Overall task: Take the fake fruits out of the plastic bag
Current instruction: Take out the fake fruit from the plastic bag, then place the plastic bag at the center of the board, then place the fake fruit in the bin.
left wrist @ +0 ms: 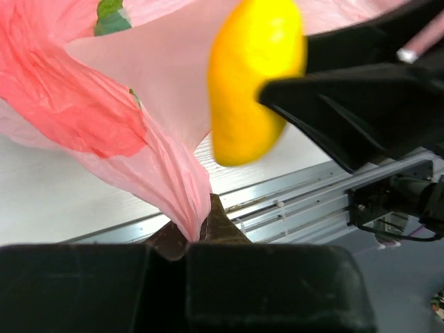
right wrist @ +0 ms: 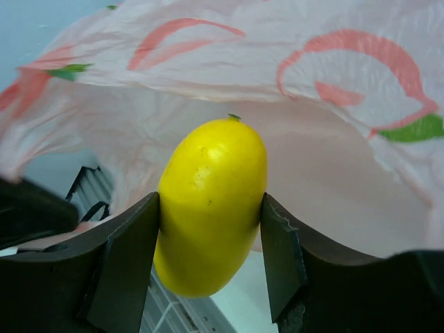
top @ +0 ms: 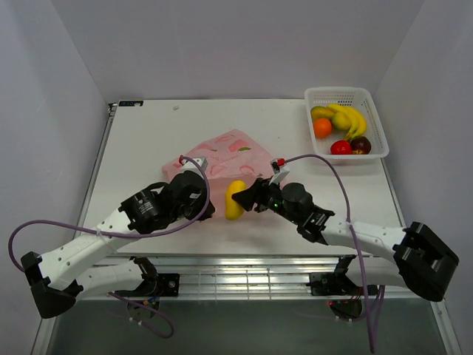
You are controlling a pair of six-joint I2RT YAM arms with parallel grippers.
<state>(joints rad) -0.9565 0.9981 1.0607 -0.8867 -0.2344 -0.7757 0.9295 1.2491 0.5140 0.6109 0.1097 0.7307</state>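
Observation:
The pink plastic bag [top: 225, 151] printed with peaches lies mid-table, lifted at its near edge. My left gripper [top: 201, 194] is shut on a pinched fold of the bag [left wrist: 184, 208]. My right gripper [top: 240, 198] is shut on a yellow oval fake fruit [top: 235, 200], held just outside the bag's mouth. The right wrist view shows the fruit [right wrist: 210, 215] squeezed between both fingers [right wrist: 125, 263], with the bag [right wrist: 333, 104] behind it. The left wrist view shows the same fruit [left wrist: 253, 80] beside the bag.
A white perforated basket [top: 378, 129] stands at the back right with several fruits in it: bananas [top: 353, 120], an orange one [top: 322, 127], a red one [top: 341, 147] and a dark one [top: 361, 144]. The table's near edge and metal rail [top: 244, 275] lie just below the grippers.

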